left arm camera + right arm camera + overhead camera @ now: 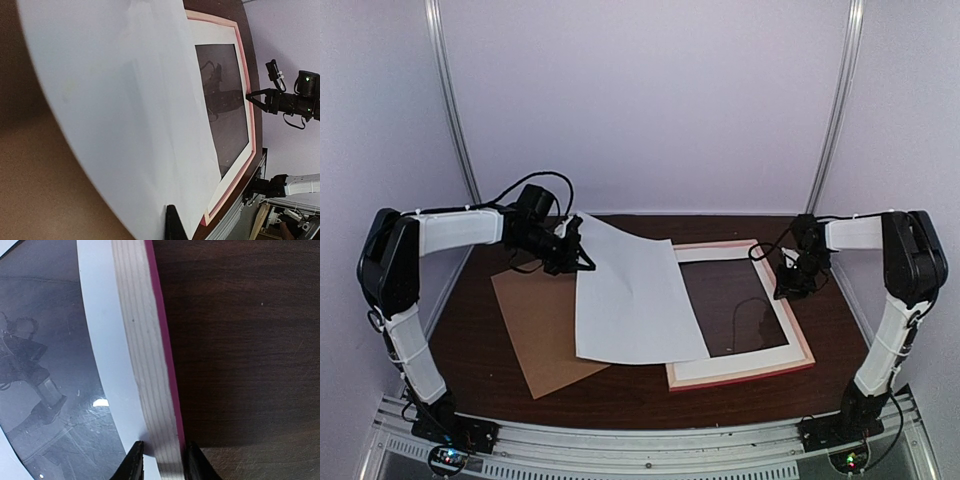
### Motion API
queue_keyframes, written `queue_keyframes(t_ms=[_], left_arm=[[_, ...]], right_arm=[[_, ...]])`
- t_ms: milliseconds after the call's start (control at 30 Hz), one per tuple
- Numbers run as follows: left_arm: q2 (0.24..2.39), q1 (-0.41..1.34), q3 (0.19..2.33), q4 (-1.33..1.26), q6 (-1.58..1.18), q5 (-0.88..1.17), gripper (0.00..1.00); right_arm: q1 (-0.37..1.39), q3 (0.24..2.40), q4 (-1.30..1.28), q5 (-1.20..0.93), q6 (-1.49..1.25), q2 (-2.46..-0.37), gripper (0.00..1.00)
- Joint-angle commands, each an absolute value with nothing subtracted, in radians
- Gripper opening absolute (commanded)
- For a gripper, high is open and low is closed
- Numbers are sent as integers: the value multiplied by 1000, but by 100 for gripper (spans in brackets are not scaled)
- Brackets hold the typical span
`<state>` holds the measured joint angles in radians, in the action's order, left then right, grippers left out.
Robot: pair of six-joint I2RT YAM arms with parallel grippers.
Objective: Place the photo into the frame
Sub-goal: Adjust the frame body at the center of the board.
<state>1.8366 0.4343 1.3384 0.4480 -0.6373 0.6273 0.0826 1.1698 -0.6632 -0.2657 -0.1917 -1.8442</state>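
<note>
A dark brown wood-grain table [480,340] holds a large rectangular picture frame [801,335] lying flat. Its thin rails are pale striped wood with a pink outer edge. Inside it sit a smooth white mat border [735,368] and a dark, glossy, faintly scratched glass pane [735,305]. A plain matte brown backing board [540,330] lies to its left.

The photo [635,300], a thin flexible rectangular sheet with its plain white side up, is lifted by its left edge. It bows downward over the board and the frame's left part.

The left arm reaches inward with its elbow raised, and the left gripper [578,243] pinches that edge tightly. The right arm bends down over the frame's right rail. The right gripper [788,280] is narrow, its black fingertips [134,462] hugging both sides of the rail.
</note>
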Motion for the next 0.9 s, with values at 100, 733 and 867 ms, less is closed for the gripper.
queue_keyframes(t_ms=[100, 733, 867], left_arm=[[1837, 419, 1371, 430, -635, 682, 0], [1816, 437, 1368, 229, -823, 836, 0], [1823, 458, 1401, 177, -864, 844, 0]], right_arm=[[107, 1106, -605, -326, -238, -1775, 26], [252, 1101, -568, -282, -341, -1722, 47], [251, 1110, -568, -285, -339, -1750, 45]])
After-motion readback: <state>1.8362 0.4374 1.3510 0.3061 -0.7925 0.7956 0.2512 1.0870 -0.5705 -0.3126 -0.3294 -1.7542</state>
